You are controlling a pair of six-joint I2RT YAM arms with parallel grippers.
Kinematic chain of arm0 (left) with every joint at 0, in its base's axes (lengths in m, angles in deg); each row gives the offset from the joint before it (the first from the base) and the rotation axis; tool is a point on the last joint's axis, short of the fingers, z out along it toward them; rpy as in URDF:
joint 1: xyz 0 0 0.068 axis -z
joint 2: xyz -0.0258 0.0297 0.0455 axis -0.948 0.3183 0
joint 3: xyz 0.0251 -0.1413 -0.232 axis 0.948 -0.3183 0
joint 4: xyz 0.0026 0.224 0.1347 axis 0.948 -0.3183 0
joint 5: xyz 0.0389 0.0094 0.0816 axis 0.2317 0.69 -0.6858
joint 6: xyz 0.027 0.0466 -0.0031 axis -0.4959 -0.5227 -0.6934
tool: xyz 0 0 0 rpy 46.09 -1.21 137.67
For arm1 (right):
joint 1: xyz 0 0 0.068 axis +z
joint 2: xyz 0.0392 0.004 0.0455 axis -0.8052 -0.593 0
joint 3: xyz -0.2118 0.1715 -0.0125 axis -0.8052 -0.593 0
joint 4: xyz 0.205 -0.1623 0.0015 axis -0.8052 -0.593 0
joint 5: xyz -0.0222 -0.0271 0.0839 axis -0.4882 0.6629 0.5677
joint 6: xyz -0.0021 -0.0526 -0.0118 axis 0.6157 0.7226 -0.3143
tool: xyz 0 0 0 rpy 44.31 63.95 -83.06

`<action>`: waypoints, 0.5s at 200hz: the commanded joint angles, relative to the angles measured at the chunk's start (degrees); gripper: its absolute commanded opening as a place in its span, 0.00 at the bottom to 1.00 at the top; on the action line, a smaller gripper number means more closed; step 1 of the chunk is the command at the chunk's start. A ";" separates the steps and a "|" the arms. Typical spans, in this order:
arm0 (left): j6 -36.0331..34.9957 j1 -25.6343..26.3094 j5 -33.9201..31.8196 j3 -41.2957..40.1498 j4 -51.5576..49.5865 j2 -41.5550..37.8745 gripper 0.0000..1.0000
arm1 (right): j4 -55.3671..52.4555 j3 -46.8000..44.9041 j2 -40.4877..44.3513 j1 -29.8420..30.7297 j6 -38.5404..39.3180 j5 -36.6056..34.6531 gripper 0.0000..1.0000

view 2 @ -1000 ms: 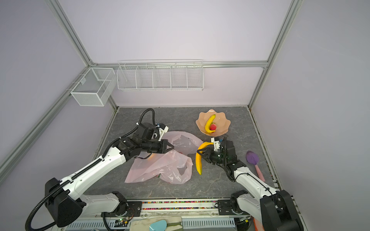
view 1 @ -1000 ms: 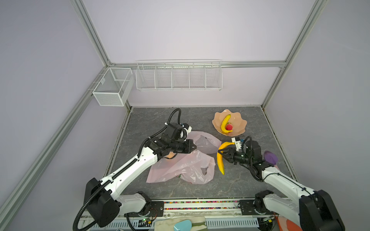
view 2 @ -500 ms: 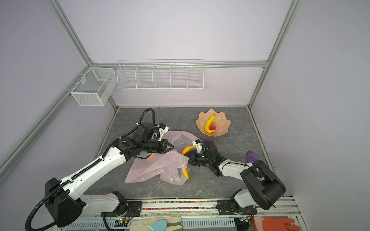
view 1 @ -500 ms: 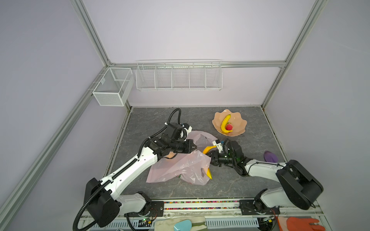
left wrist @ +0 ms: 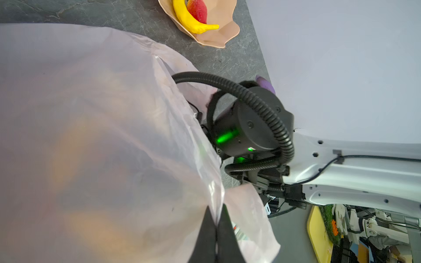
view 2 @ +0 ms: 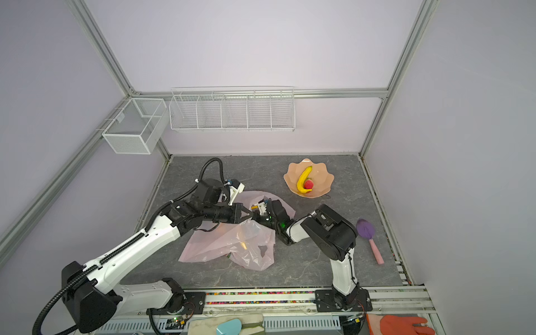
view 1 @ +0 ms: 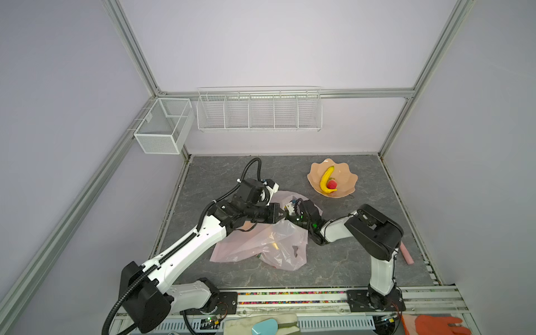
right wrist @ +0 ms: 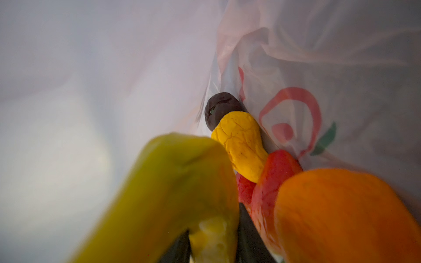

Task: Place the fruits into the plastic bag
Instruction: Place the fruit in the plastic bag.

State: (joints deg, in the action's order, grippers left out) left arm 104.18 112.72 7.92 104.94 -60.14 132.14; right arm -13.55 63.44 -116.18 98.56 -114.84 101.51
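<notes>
The pale pink plastic bag (view 1: 261, 243) lies crumpled mid-table in both top views. My left gripper (left wrist: 215, 218) is shut on the bag's rim and holds its mouth up. My right gripper (right wrist: 213, 236) is inside the bag, shut on a yellow banana (right wrist: 177, 193); in a top view only its wrist (view 2: 274, 214) shows at the mouth. Deeper in the bag lie a dark fruit (right wrist: 219, 107), a yellow pear (right wrist: 241, 143), a red strawberry (right wrist: 273, 177) and an orange tangerine (right wrist: 341, 216). A second banana (view 1: 327, 179) and a strawberry (view 1: 332, 183) remain in the bowl.
The peach scalloped bowl (view 1: 346, 175) stands at the back right. A purple spoon with a pink handle (view 2: 366, 227) lies right of the right arm. Two white wire baskets (view 1: 258, 110) hang on the back walls.
My right gripper has carried the banana left from the open table into the bag's mouth. The left gripper has stayed put, holding the bag's rim.
</notes>
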 commanded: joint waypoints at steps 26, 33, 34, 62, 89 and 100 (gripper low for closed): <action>0.68 0.37 0.42 -1.15 1.25 -1.58 0.00 | -1.22 6.89 -4.24 3.05 -3.64 -3.08 0.37; 0.66 0.36 0.34 -1.18 1.29 -1.55 0.00 | -1.68 7.37 -4.66 3.32 -3.84 -3.40 0.41; 0.61 0.37 0.33 -1.16 1.29 -1.55 0.00 | -1.72 7.45 -4.66 3.32 -3.81 -3.43 0.42; 0.28 0.31 -0.63 -1.09 0.62 -1.81 0.00 | -4.82 7.43 -3.46 3.51 -2.61 -4.15 0.67; 0.08 0.30 -2.69 -1.07 -0.83 -2.25 0.00 | -12.35 5.61 0.70 3.33 1.36 -4.98 0.84; 0.03 0.30 -3.36 -1.11 -1.24 -2.47 0.00 | -14.06 4.63 2.35 3.11 2.15 -5.28 0.87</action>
State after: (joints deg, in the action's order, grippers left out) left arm 104.59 112.76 6.72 104.48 -60.14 131.24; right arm -19.04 70.68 -117.42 102.10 -114.29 97.93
